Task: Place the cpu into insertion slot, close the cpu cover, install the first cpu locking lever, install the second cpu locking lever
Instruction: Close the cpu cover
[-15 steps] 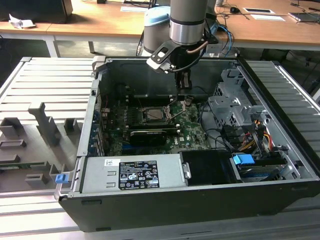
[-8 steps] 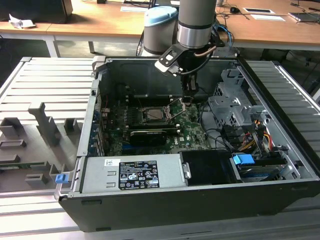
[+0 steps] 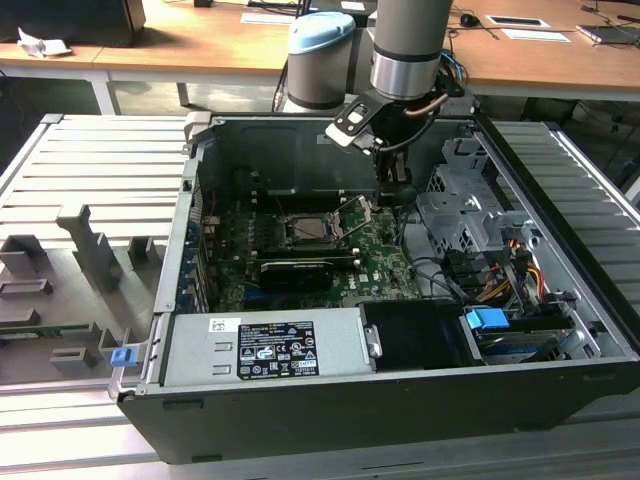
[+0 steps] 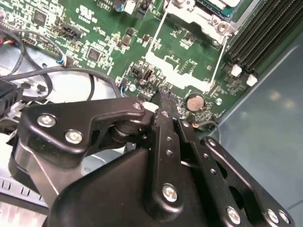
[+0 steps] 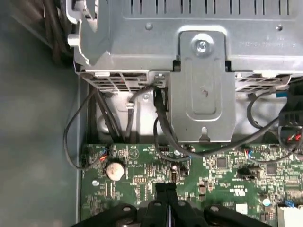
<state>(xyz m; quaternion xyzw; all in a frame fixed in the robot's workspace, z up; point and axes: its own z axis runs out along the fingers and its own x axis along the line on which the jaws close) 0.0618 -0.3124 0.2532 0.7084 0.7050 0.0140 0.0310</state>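
The gripper [image 4: 164, 108] has its fingers pressed together with nothing between them, tips just over the green board [image 5: 142, 165] beside the round battery [image 5: 115, 169]. The chip [image 3: 308, 230] lies in its socket, towards the exterior view's left of the gripper. Whether the cover is down is hard to tell.

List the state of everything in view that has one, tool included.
tool, shut, low over the motherboard
cpu cover, apparently raised
cpu, in place, showing in its socket
locking levers, both raised, unlatched
computer case, side open
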